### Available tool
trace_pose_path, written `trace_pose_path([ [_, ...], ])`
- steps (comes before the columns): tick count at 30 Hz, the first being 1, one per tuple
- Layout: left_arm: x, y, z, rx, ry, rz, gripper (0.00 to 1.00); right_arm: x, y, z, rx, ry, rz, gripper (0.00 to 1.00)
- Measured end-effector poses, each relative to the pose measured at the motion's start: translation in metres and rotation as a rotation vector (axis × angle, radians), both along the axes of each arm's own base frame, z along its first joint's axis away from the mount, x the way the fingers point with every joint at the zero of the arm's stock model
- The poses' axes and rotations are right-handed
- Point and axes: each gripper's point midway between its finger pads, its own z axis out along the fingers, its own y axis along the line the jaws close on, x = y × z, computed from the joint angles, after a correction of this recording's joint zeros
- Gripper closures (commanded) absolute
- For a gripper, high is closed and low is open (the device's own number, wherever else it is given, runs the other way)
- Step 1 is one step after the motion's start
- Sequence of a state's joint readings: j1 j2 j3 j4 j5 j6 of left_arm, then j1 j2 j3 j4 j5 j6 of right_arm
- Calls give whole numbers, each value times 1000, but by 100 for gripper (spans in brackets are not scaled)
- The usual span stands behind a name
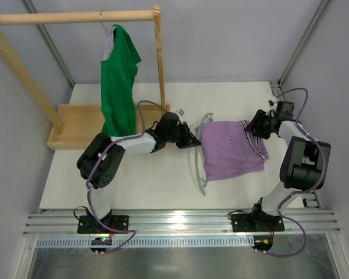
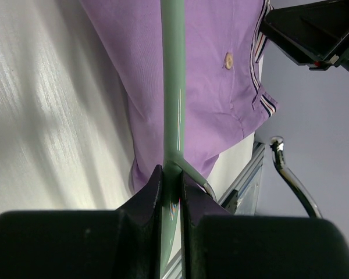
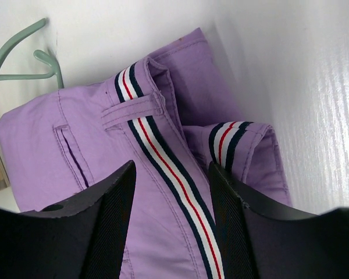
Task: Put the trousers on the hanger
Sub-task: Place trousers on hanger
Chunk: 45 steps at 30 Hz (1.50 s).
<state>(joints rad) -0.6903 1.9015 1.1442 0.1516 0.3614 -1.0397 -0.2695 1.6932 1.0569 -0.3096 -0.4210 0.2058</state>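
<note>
The lilac trousers [image 1: 230, 151] lie folded on the white table, right of centre. The pale mint-green hanger [image 1: 198, 168] lies along their left edge, and part of it passes under or over the fabric. My left gripper [image 1: 190, 142] is shut on the hanger's thin bar [image 2: 173, 87], with the trousers [image 2: 215, 64] just beyond it. My right gripper [image 1: 257, 129] hovers at the trousers' right edge. In the right wrist view it [image 3: 171, 174] stands open, one jaw on each side of the striped waistband [image 3: 157, 145], holding nothing. The hanger [image 3: 23, 52] shows past the fabric at the top left there.
A bright green top [image 1: 119, 81] hangs from a wooden rack [image 1: 75, 17] at the back left, above the rack's wooden base [image 1: 75, 125]. A metal rail [image 1: 174, 224] runs along the near table edge. A shiny metal hook [image 2: 291, 174] shows right of the left jaws.
</note>
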Motion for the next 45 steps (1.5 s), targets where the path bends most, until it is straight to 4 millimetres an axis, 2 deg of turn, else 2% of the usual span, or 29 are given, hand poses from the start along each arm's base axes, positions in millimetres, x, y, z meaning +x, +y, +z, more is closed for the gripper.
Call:
trace_pose_path([
  [6,0,1,-1,-1,11,-10,100,11,-4,1,-15,-17,14,45],
  [10,1,0,1,-4,12,-16,99,15,-1,-4,4,-23,32,53],
  [20,1,0,1,-4,14,-15,99,17,6,-2,35,-40,57,54],
  [23,1,0,0,-4,15,-15,100,17,8,-5,47,-37,66,66],
  [24,1,0,0,-4,15,-15,100,17,8,-6,51,-37,68,73],
  [25,1,0,0,-4,16,-14,99,18,9,-6,56,-39,71,90],
  [26,1,0,0,-4,17,-13,100,18,9,-6,57,-41,73,96],
  [30,1,2,-1,0,29,-3,100,17,5,-5,73,-34,34,96],
  [33,2,5,-4,3,49,20,99,9,-3,-3,67,-32,-19,96],
  [39,3,10,-8,4,77,52,100,-11,-42,14,6,-56,-187,96],
  [42,4,11,-8,6,77,61,100,-22,-54,10,-17,-38,-248,96],
  [45,4,10,-8,0,74,64,100,-28,-56,0,-20,-10,-272,96],
])
